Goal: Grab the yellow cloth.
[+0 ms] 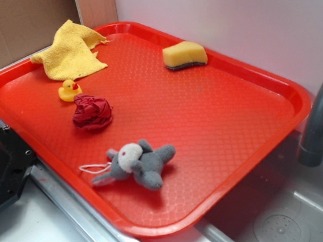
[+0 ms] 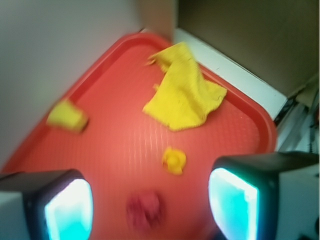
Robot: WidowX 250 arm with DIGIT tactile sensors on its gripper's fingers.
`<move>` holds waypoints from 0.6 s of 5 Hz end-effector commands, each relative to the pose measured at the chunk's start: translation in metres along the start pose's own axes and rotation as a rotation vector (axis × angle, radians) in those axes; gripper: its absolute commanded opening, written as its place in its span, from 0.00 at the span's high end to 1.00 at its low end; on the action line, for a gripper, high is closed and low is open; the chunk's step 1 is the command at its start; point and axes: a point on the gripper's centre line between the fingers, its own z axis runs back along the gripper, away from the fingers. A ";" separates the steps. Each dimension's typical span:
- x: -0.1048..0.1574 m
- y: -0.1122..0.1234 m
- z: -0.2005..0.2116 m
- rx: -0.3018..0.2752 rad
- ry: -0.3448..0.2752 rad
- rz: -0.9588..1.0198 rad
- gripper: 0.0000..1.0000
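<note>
Yellow cloth (image 1: pixel 72 52): lies crumpled at the tray's (image 1: pixel 249 164) far left corner, one edge draped over the rim.
Rubber duck (image 1: pixel 69 90): just beside the cloth; my fingers could catch it on descent.
Red ball (image 1: pixel 92 112): near the duck (directly under me in the wrist view).
My pincer (image 2: pixel 150 202): spread wide, empty, well short of the cloth.
Sponge (image 1: pixel 184 56): also yellow; mistaking it means a wrong grab.

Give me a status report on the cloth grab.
Gripper open, empty, high above the tray. Cloth crumpled at the tray's far corner, draped over the rim, untouched. Duck and red ball near it, not touching the cloth.
</note>
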 end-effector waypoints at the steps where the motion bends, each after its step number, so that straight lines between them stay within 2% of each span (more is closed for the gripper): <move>1: 0.030 0.016 -0.042 0.115 -0.192 0.447 0.00; 3: 0.045 0.031 -0.103 0.229 -0.266 0.489 0.00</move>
